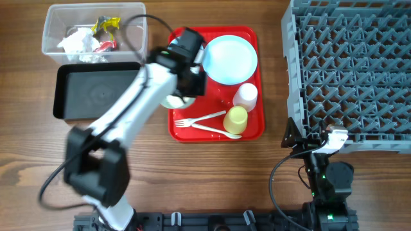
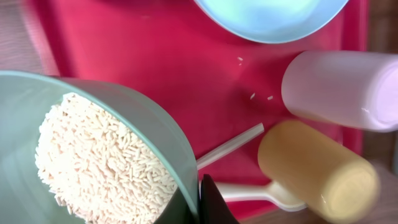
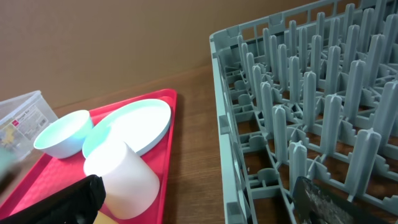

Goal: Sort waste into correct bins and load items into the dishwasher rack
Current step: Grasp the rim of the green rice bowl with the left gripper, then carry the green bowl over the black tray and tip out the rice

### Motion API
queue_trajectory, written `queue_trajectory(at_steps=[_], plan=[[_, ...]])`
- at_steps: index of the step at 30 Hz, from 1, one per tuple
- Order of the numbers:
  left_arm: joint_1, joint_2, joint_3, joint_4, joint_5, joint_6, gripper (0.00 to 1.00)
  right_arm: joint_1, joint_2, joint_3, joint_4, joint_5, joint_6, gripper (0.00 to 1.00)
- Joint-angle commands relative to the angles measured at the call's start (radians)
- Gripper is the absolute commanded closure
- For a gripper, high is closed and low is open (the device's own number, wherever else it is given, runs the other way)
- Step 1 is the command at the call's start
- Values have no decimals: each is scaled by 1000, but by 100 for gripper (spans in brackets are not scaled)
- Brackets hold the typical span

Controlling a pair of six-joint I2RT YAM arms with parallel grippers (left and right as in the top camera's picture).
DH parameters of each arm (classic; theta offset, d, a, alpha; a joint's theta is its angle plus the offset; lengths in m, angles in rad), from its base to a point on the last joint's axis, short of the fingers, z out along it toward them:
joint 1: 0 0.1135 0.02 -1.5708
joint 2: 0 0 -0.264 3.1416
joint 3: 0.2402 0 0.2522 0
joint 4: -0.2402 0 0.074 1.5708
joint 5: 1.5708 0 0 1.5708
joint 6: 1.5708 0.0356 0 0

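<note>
Wood table [image 1: 212, 167]: L gripper [image 2: 199, 198] pinches rice bowl [image 2: 165, 140] rim (at red tray [image 2: 124, 43] edge); R gripper [image 3: 196, 202] spread.

From its base at the near left, the left arm [image 1: 128, 106] reaches far and to the right, its wrist bent downward. The left gripper [image 2: 200, 200] is closed, its dark fingers [image 2: 214, 205] pinching the rim of a bowl [image 2: 15, 112]. The right arm [image 1: 331, 179] sits folded low at the near right. The right gripper [image 3: 199, 211] points away with its jaws spread wide and nothing between them.
</note>
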Motion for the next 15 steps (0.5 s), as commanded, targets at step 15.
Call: queue_trajectory(at_steps=[15], plan=[[717, -173, -124, -103, 673, 349, 96, 1, 4, -1, 2, -16, 11, 0]])
